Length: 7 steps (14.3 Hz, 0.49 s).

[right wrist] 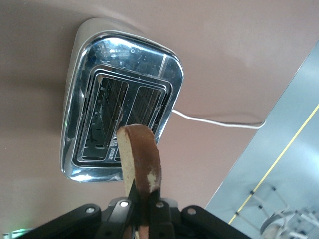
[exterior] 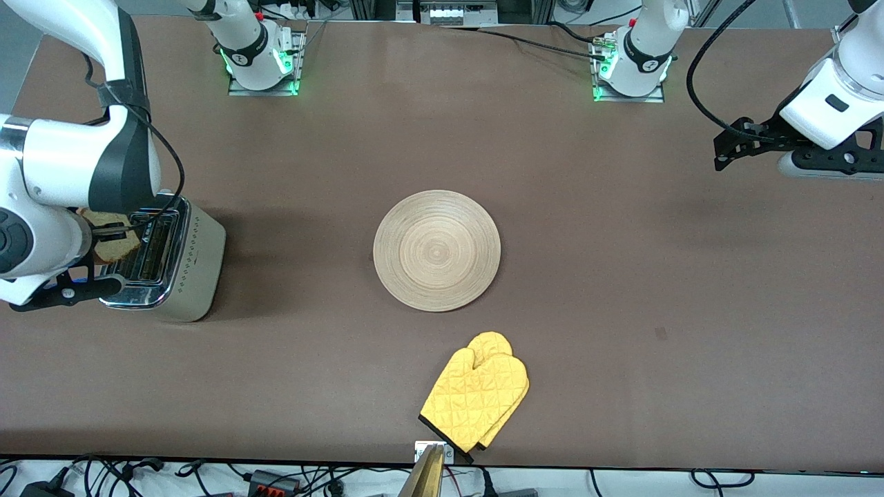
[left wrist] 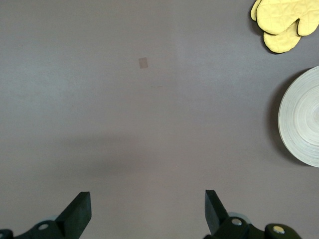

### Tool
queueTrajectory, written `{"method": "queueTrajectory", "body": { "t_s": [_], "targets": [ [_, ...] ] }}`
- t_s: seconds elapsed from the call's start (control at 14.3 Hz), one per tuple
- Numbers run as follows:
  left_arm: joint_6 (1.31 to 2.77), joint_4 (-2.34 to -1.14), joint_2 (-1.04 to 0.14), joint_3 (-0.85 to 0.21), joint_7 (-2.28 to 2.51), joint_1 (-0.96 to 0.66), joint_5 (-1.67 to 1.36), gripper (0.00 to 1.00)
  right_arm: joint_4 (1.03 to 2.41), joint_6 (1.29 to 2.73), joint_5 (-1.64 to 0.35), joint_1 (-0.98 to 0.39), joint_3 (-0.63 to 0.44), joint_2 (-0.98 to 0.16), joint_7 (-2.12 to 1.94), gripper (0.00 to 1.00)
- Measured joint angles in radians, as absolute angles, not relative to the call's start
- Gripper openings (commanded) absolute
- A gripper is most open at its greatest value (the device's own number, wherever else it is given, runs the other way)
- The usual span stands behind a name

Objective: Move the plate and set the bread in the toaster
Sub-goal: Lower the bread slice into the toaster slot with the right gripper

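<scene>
Your right gripper [right wrist: 142, 206] is clamped on the bread [right wrist: 141, 162], holding it edge-up over the toaster [exterior: 181, 266] at the right arm's end of the table. Your left gripper [left wrist: 148, 211] waits spread wide over bare table. The plate [exterior: 436, 250] sits mid-table, a yellow oven mitt [exterior: 476, 397] nearer the front camera.

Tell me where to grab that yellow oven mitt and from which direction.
Grip the oven mitt across its black-edged cuff, the end nearest the front camera, coming straight down. It lies flat on the table, so there's no raised side to pinch; the cuff is probably the easiest edge to catch. The left hand is open and idle.
</scene>
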State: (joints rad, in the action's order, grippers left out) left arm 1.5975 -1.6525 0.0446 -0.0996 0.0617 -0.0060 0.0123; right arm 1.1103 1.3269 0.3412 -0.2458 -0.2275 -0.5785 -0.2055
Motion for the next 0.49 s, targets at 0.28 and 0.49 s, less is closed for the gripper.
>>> {"method": "queueTrajectory", "body": {
  "t_s": [0.28, 0.49],
  "targets": [
    [1.597, -1.652, 0.045, -0.100, 0.062, -0.006, 0.012, 1.00, 1.054, 1.280, 0.233, -0.202, -0.230, -0.605, -0.116, 0.00],
    [1.597, -1.652, 0.045, -0.100, 0.062, -0.006, 0.012, 1.00, 1.046, 1.276, 0.224, -0.202, -0.226, -0.607, -0.090, 0.00]
  ]
}}
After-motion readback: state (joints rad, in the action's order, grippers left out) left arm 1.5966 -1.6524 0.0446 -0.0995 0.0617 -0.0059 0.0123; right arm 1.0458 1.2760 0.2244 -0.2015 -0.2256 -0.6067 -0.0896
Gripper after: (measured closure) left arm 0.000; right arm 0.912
